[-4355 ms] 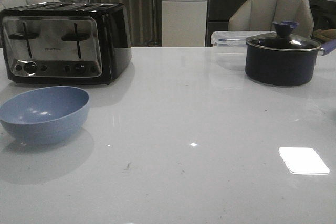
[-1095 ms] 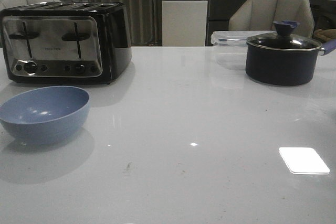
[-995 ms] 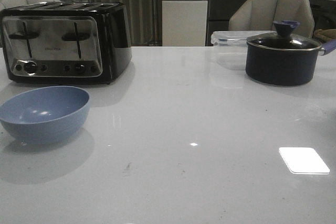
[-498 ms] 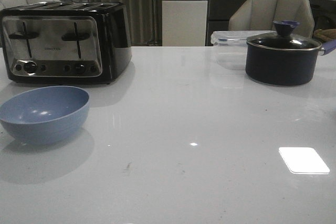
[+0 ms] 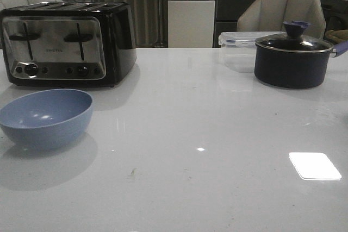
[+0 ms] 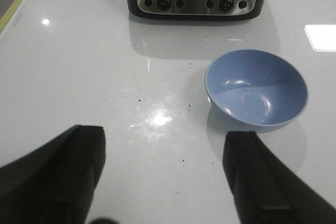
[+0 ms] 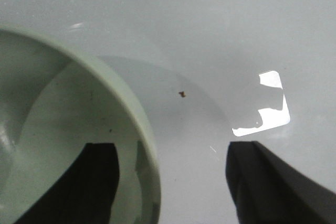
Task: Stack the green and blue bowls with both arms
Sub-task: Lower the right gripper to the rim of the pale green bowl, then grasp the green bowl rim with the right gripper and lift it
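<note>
Front view, blue bowl: it sits upright on the white table, on my left side, with bare table in front of it.
Front view, toaster: black and chrome, it stands just behind the blue bowl, apart from it.
Front view, pot: dark blue with a lid, it stands far back on my right, well apart from the bowl, with a clear lidded container just beside it.
Front view, my arms: neither claw shows here, and neither does the green bowl.
Left wrist view, left claw: my two black fingers stand wide apart with nothing but bare table between them; this claw is open and empty.
Left wrist view, blue bowl: it lies beyond my fingertips, nearer one finger than the other, touching neither, between my claw and the toaster's control face.
Right wrist view, right claw: my fingers are spread, one finger down inside the green bowl and the other outside it over the table, so the pale rim runs between them. The fingers are not closed on the rim.
Right wrist view, table: a small dark speck lies just beside the green bowl.
</note>
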`<state>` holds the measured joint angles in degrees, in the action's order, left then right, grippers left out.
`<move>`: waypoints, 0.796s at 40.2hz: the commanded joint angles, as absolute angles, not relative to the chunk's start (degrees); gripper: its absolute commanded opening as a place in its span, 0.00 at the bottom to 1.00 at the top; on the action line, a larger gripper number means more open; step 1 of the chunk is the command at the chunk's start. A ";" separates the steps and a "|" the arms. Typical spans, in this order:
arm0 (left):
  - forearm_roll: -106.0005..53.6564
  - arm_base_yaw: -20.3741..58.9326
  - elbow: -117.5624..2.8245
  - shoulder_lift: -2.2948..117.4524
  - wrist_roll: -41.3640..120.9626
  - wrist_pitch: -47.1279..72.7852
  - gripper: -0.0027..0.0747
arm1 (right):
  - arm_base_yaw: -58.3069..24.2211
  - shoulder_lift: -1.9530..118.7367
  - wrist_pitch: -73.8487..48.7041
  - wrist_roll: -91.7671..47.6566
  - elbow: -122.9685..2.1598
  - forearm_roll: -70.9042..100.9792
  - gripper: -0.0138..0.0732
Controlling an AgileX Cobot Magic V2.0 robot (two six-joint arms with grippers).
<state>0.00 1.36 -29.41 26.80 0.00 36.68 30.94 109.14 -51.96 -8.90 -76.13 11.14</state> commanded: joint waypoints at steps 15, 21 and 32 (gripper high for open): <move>-0.41 1.32 -31.41 27.41 0.00 32.59 0.72 | 31.13 106.87 -51.49 -9.82 -78.31 14.11 0.28; -0.41 1.32 -31.41 27.41 0.00 32.59 0.72 | 30.64 105.89 -51.97 -10.89 -78.61 14.17 0.25; -0.41 1.32 -31.41 27.41 0.00 32.48 0.72 | 20.70 100.71 -54.96 -11.40 -83.21 14.74 0.25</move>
